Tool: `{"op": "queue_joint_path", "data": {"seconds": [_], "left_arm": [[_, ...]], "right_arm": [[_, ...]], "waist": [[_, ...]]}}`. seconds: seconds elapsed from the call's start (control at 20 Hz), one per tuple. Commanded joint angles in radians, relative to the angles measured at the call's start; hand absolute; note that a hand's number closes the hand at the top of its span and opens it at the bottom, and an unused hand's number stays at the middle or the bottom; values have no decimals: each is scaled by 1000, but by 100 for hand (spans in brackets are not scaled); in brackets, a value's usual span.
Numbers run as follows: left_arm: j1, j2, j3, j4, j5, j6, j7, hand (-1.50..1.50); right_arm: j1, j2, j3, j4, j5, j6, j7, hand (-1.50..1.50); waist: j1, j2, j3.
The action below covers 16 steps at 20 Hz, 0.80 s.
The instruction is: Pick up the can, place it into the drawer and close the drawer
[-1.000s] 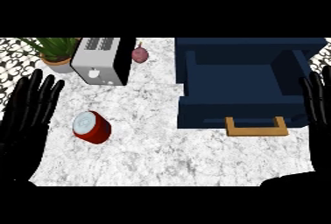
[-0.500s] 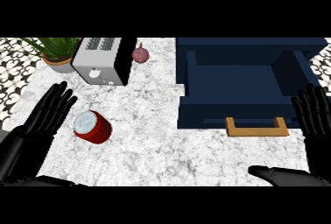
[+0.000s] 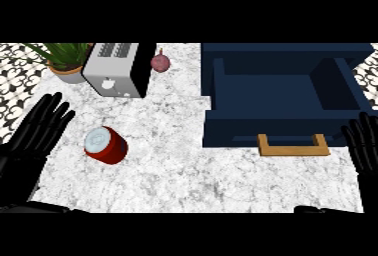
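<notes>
red can (image 3: 105,145) is standing upright on the marble counter (image 3: 184,170), silver end up, well apart from the open blue drawer (image 3: 284,95). nothing in the drawer yet. task looks like it's at the start: grasp not made.

step in hand, my read: left hand goes for the can. since it's upright it'll likely tip if nudged, so come down over the red body with fingers on one long side and thumb on the other, not across the ends. don't push it toward the toaster (image 3: 118,70). after the lift it has to cross the counter and clear the drawer's front wall before release. the wooden handle (image 3: 292,145) sticks out toward the robot; close by pushing on the front.

pose: left hand (image 3: 35,137) sits just left of the can, not touching, fingers straight and spread, pointing up and to the right, holding nothing. right hand (image 3: 363,145) at the right edge beside the drawer front, fingers straight and up, holding nothing, resting.

potted plant (image 3: 65,59) and a small purplish vegetable (image 3: 160,62) at the back, out of the path.
</notes>
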<state>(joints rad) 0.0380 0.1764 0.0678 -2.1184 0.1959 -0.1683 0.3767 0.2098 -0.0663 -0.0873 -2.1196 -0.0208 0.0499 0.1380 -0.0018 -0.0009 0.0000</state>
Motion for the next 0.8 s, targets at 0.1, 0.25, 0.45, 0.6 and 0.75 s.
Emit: {"op": "queue_joint_path", "data": {"seconds": [0.1, 0.25, 0.45, 0.6, 0.75], "left_arm": [[-33, -27, 24, 81, -36, 18, -20, -150], [16, -16, 43, 76, -42, -2, -26, -150], [-45, -12, 73, 151, -15, -26, -48, -150], [-15, -61, 6, 262, -106, -34, -186, -150], [-15, -50, 37, 327, -104, -56, -241, -150]], "right_arm": [[-22, 15, -10, 55, 14, 5, -29, -150], [117, 24, 4, -71, -6, 58, -45, -150], [31, -25, -112, 49, -64, 87, -82, -150], [44, -24, -107, -8, -52, 80, -30, -150], [-4, 0, -79, 26, -30, 67, -24, -150]], "waist": [[1, 1, 0], [-2, 0, 0], [-1, 1, 0], [-2, 1, 0], [0, 1, 0]]}}
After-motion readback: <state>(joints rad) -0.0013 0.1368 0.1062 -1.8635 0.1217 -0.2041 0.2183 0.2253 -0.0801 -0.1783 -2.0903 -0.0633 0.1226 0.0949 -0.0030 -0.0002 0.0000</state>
